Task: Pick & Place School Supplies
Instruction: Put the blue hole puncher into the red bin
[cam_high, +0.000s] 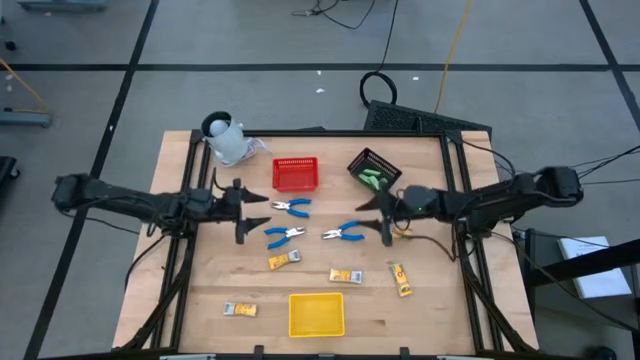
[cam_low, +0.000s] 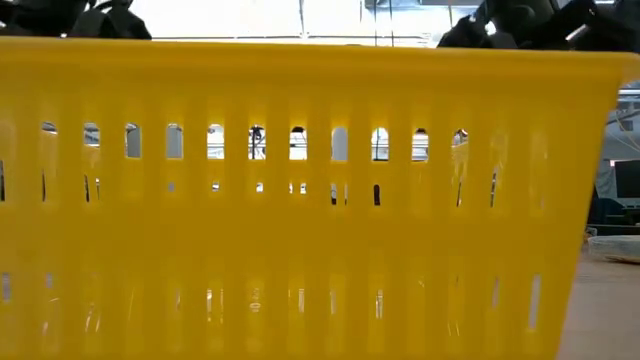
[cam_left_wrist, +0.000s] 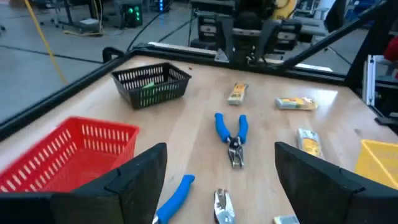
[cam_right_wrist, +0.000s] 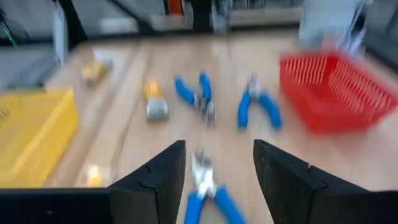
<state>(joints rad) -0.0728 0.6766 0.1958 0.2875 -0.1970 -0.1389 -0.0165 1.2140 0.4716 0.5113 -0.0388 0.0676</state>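
Three blue-handled tools lie flat on the wooden table: one (cam_high: 291, 207) in front of the red basket, one (cam_high: 285, 236) and one (cam_high: 343, 233) nearer the middle. Yellow-orange packets (cam_high: 285, 260) (cam_high: 345, 275) (cam_high: 400, 280) (cam_high: 240, 310) lie toward the near edge. Green blocks (cam_high: 372, 179) sit in the black basket (cam_high: 373, 165). My left gripper (cam_high: 262, 214) is open and empty, left of the tools; its wrist view (cam_left_wrist: 217, 186) shows a tool (cam_left_wrist: 231, 134) ahead. My right gripper (cam_high: 368, 215) is open and empty, with a tool (cam_right_wrist: 205, 186) below its fingers.
A red mesh basket (cam_high: 295, 174) stands at the far middle, with a white object (cam_high: 228, 140) at the far left corner. A flat yellow tray (cam_high: 316, 314) lies at the near edge, and its wall (cam_low: 300, 200) fills the low view. Black frame rails run along both table sides.
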